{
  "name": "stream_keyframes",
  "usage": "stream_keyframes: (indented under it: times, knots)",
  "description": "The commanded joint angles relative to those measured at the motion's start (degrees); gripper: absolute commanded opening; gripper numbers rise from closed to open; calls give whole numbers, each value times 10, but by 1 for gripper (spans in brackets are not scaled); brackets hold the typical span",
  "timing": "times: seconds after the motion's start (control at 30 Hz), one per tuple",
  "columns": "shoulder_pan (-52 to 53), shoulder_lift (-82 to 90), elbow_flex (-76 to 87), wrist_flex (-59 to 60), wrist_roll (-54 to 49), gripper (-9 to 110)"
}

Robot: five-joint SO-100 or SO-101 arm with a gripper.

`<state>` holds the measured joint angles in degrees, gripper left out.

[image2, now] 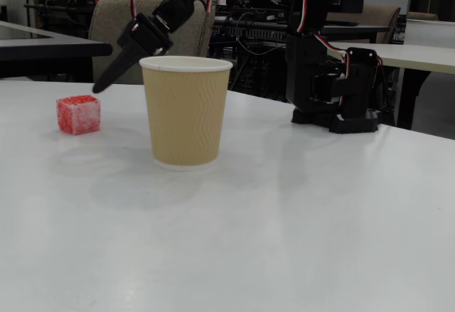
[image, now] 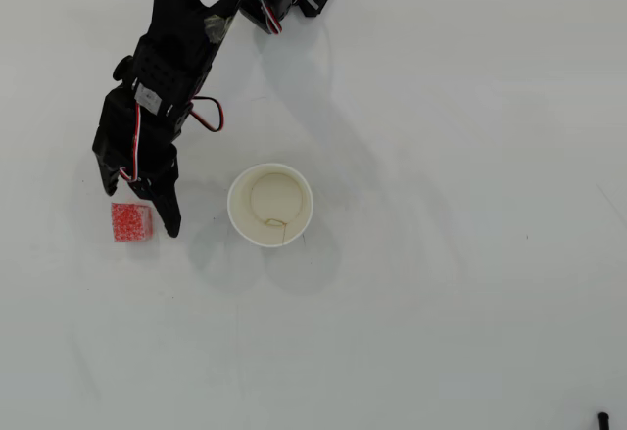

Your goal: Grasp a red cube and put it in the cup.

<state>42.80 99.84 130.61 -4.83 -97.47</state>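
Tool (image: 147, 216) over red cube (image: 130, 222) overhead, raised in fixed view

The robot arm (image: 181, 43) is looking all black, made of blocky plastic parts joined one after another. Thin red, white and black wires (image: 208, 117) are looping out of its side, and a small silver patch (image: 149, 98) is showing on top of one block. Its gripper (image: 157, 213) is ending in long, dark, pointed fingers (image2: 106, 79), and its chunky black base (image2: 334, 88) is also carrying red and white wires.
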Motion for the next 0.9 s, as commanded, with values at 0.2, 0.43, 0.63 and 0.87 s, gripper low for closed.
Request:
stream_keyframes:
  times: [0.2, 0.43, 0.63, 0.87]
  knots:
    - [11, -3, -51, -23, -4, 41]
    - [12, -18, -62, -42, -4, 41]
    - [8, -54, -82, -70, -4, 41]
    - [7, -70, -90, -74, -6, 41]
